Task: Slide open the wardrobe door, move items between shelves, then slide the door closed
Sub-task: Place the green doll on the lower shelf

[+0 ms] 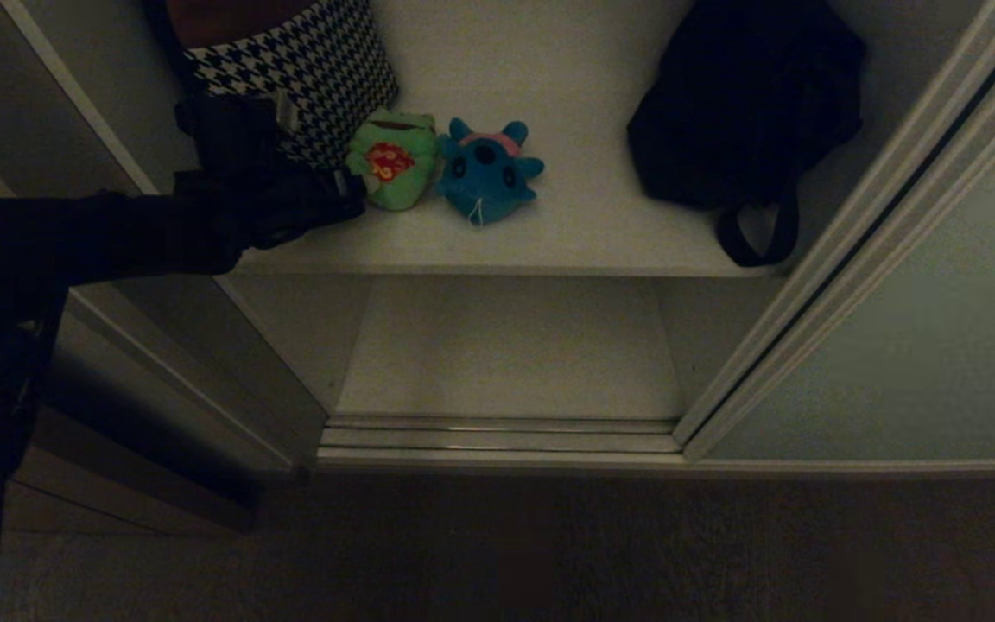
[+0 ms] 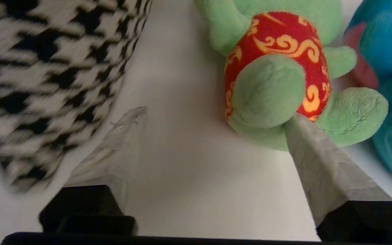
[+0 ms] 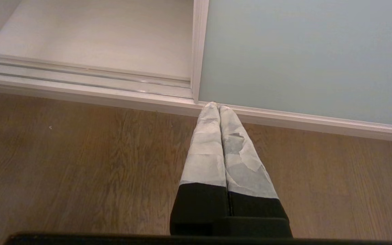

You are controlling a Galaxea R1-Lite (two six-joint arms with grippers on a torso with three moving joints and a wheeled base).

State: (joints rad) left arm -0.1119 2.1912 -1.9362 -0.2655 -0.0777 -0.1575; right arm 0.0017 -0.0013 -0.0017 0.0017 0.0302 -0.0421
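The sliding wardrobe door [image 1: 921, 345] stands pushed aside to the right, so the opening step looks done. Inside, the upper shelf [image 1: 549, 233] carries everything, while the bottom shelf [image 1: 510, 354] below it holds nothing that can be seen. A black bag [image 1: 744, 104] leans at the far right of the upper shelf, well apart from the jaws, and a houndstooth cushion [image 1: 316, 69] sits just outside one finger.

The left gripper [image 2: 213, 136] reaches in over the upper shelf with its jaws wide and part of the green frog between their tips. The green frog [image 2: 284, 75] lies just ahead of the other finger, touching its tip; the blue toy [image 1: 489, 168] rests beyond the frog, against it.

The right gripper [image 3: 219, 109] hangs parked over the wooden floor [image 3: 80, 163] by the door's lower corner, jaws pressed together and empty.

Judging from this, moving the toys is unfinished or just under way, and closing the door remains.
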